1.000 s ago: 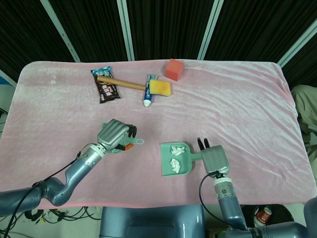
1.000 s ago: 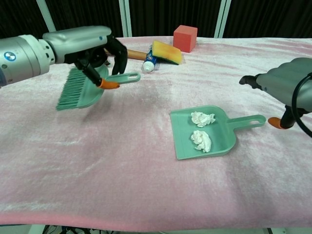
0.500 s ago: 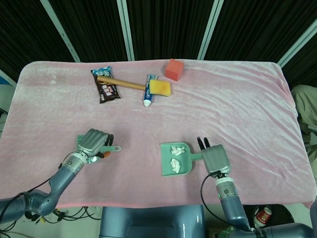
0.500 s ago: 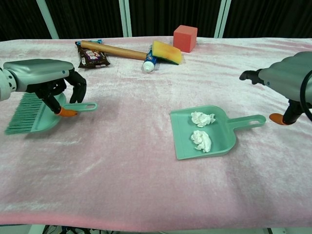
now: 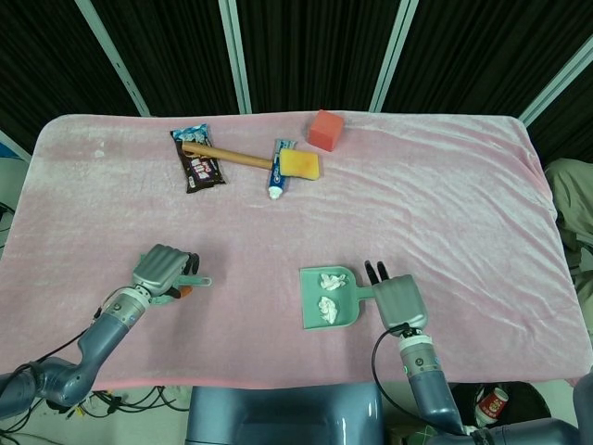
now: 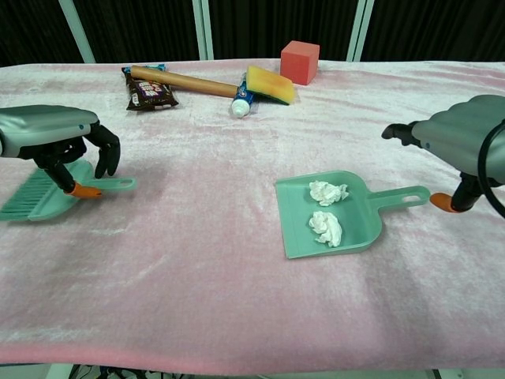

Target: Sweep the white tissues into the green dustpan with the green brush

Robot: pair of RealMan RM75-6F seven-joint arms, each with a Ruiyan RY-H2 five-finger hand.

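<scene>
Head view: left hand (image 5: 160, 270) sits low at the near-left of the pink table (image 5: 445, 185), fingers curled over the green brush (image 5: 192, 280); only the handle tip pokes out toward the right. Green dustpan (image 5: 331, 298) lies near-centre, mouth facing left, handle running right, w/ the right hand (image 5: 399, 300) at the handle end. Can't tell from here if those fingers are on the handle or just over it. Count: 2 white tissues (image 5: 329, 295), both inside the pan; 1 brush, 1 pan. Far side: 1 red block (image 5: 325, 129), 1 sponge (image 5: 299, 165), 1 tube (image 5: 278, 171), 1 rolling pin (image 5: 227, 157), 1 snack pack (image 5: 197, 162).

Chest view: left hand (image 6: 59, 138) wraps the brush (image 6: 47, 194) near its neck; bristles point left, handle right, long axis roughly across the table, resting on or just off the cloth. Pan (image 6: 330, 215) well apart to the right. Right hand (image 6: 458, 144) hovers beside the pan handle, fingers loosely spread, looks like nothing held. Tissues (image 6: 327, 211) sit one behind the other in the pan, so sweeping seems done; I'd guess setting the brush down is what's left.
</scene>
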